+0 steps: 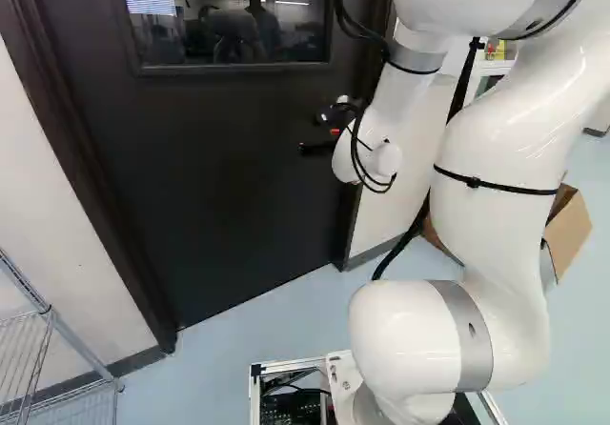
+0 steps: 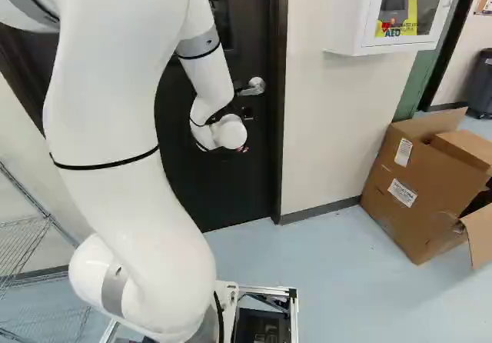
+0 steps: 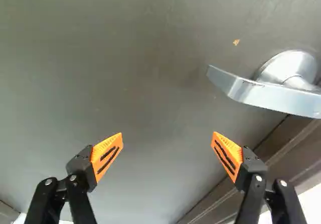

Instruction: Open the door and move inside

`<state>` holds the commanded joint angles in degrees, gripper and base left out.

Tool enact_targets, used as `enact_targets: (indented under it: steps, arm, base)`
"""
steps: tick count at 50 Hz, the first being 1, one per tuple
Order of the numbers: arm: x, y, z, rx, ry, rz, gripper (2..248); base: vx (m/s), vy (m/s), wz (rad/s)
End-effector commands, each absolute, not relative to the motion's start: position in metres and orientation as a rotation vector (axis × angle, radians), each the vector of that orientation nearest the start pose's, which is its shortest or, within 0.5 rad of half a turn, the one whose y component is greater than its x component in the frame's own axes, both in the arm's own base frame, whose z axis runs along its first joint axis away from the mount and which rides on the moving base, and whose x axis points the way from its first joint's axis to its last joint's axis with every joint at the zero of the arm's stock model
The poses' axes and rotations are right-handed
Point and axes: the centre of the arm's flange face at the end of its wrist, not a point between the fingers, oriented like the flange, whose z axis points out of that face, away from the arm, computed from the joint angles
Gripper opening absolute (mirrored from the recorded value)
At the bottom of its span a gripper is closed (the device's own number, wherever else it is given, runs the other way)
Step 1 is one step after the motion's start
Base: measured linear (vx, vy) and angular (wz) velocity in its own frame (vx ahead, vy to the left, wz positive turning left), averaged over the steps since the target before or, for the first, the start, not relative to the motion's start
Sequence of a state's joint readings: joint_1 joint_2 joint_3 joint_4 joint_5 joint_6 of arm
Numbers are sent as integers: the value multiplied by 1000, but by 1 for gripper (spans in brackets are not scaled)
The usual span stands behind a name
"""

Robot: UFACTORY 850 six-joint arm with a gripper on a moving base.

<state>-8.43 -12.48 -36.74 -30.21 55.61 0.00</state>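
Note:
In the left base view my gripper (image 1: 318, 147) shows as dark parts beyond the white wrist, in front of the dark door (image 1: 238, 177). The door stands closed in its frame, with a window in its upper part. A silver lever handle (image 2: 252, 87) shows near the door's edge in the right base view, beside my wrist. In the wrist view the gripper (image 3: 167, 137) is wide open, its orange pads apart with only door surface beyond them. The same handle (image 3: 273, 96) lies ahead and off to one finger's side, outside the gap and apparently untouched.
A wire rack (image 1: 57, 325) stands left of the door. Right of it, a pale wall (image 2: 330, 128) carries a white AED cabinet (image 2: 365, 20), with open cardboard boxes (image 2: 419, 193) on the blue floor (image 2: 346, 281) below. The dark door frame (image 2: 278, 128) borders the handle side.

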Motion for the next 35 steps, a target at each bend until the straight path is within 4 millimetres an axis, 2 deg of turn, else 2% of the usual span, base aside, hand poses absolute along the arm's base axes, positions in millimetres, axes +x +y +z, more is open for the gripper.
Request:
enact_targets:
  steps: [9,21,35]
  arm:
    - [473,-33,408,-2327,-609,-1954,247]
    - [459,-38,422,-2320,-599,-1993,247]
    - [456,-39,437,-2297,-605,-2035,247]
  base:
    - [0,0,0]
    - [0,0,0]
    - [0,0,0]
